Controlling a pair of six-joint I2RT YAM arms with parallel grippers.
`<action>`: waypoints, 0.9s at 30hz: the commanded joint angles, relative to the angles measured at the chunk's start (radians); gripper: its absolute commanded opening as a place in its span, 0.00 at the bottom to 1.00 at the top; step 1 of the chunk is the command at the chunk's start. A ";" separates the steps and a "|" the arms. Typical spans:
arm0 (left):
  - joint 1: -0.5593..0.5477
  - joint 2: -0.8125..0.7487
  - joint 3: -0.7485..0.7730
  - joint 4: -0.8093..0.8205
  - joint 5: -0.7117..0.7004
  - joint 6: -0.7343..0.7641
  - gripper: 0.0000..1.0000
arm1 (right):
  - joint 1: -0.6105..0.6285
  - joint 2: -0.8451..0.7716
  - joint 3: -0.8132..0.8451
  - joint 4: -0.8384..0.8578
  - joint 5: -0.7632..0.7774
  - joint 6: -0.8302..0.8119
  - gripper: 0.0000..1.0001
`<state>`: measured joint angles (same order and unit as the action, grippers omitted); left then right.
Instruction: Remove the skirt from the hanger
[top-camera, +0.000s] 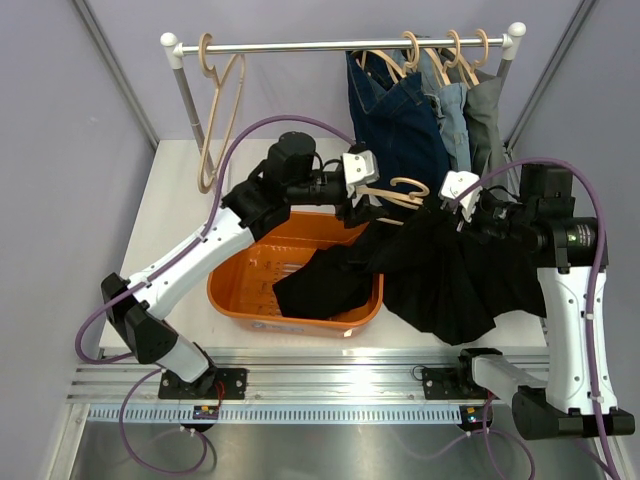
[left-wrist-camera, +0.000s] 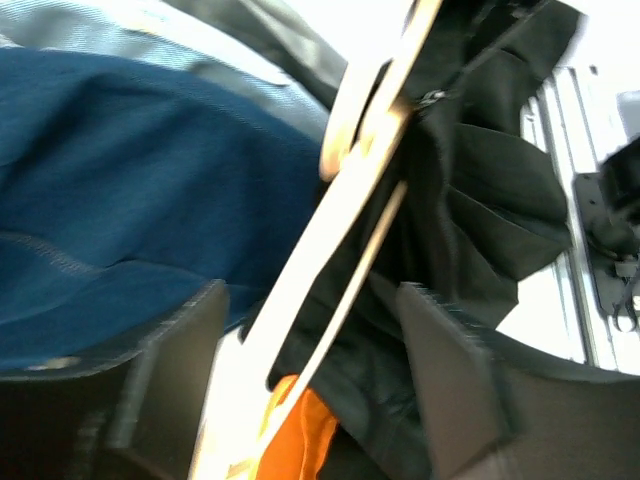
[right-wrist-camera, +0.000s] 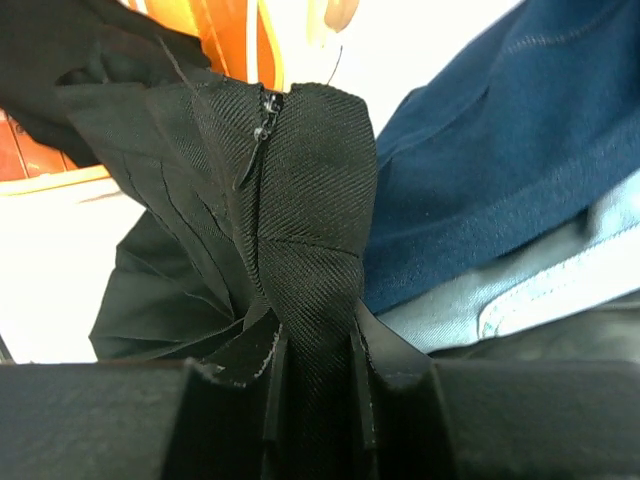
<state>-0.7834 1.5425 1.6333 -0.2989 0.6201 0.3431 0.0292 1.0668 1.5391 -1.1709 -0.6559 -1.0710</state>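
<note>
The black pleated skirt (top-camera: 455, 275) hangs off a pale wooden hanger (top-camera: 395, 192) held in the air above the basket's right end. My left gripper (top-camera: 352, 205) is open, and the hanger (left-wrist-camera: 340, 200) passes between its spread fingers (left-wrist-camera: 170, 370). My right gripper (top-camera: 452, 205) is shut on the skirt's waistband (right-wrist-camera: 300, 200) by the zip, the cloth pinched between its pads (right-wrist-camera: 312, 345). The skirt's left part trails into the basket.
An orange basket (top-camera: 240, 290) sits under the left arm, with black cloth (top-camera: 320, 285) lying in it. A clothes rail (top-camera: 300, 45) at the back carries an empty hanger (top-camera: 215, 110) and hanging denim and grey garments (top-camera: 400, 110), close behind both grippers.
</note>
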 joint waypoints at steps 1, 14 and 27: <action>-0.027 -0.008 -0.006 0.032 0.064 0.020 0.65 | -0.005 0.001 0.073 -0.030 -0.068 -0.148 0.00; -0.030 -0.010 -0.044 -0.020 -0.026 0.111 0.10 | -0.005 0.051 0.150 -0.121 -0.140 -0.230 0.00; 0.081 -0.126 -0.069 -0.034 -0.106 0.162 0.00 | -0.113 0.035 0.113 -0.056 -0.067 -0.118 0.24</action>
<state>-0.7998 1.5116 1.5814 -0.3553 0.6456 0.4942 -0.0006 1.1271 1.6413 -1.2610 -0.7586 -1.2675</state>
